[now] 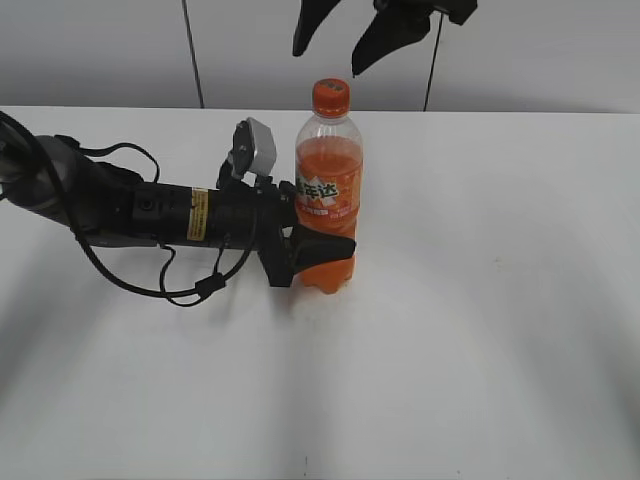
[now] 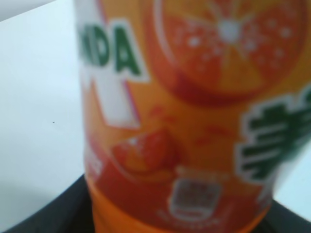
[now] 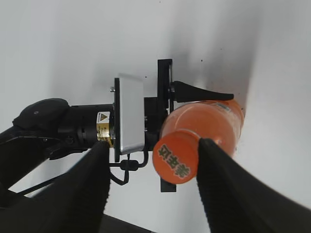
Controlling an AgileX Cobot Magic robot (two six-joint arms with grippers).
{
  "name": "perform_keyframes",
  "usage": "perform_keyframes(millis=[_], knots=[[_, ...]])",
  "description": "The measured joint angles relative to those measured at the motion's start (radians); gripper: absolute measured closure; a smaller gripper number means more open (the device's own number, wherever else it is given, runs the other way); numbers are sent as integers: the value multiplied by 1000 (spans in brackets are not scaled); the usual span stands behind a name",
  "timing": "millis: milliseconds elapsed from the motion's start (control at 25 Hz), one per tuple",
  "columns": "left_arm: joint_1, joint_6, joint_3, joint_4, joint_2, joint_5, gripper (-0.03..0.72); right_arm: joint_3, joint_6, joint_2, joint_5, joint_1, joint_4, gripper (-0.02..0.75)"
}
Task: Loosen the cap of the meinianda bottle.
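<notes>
The meinianda bottle [image 1: 328, 190] stands upright on the white table, full of orange soda, with its orange cap [image 1: 331, 97] on top. My left gripper [image 1: 322, 250] is shut on the bottle's lower body from the left; its wrist view is filled by the blurred orange label [image 2: 194, 111]. My right gripper [image 1: 332, 52] hangs open just above the cap. In the right wrist view the cap [image 3: 176, 155] lies between my open right fingers [image 3: 153, 150], close against the right finger, with the bottle [image 3: 214, 121] below it.
The left arm [image 1: 120, 205] lies low across the table's left side with its cable looping in front. A grey wall [image 1: 520, 50] runs behind the table's far edge. White tabletop [image 1: 480, 330] spreads to the right and front of the bottle.
</notes>
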Motion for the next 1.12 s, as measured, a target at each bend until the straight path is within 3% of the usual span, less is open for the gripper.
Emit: perform_keyframes(millis=[360, 1120], knots=[[0, 0, 0, 1, 0, 1, 276, 26, 2, 3, 0, 24, -67, 310], [0, -1, 0, 1, -1, 1, 276, 40, 5, 18, 1, 40, -74, 342]])
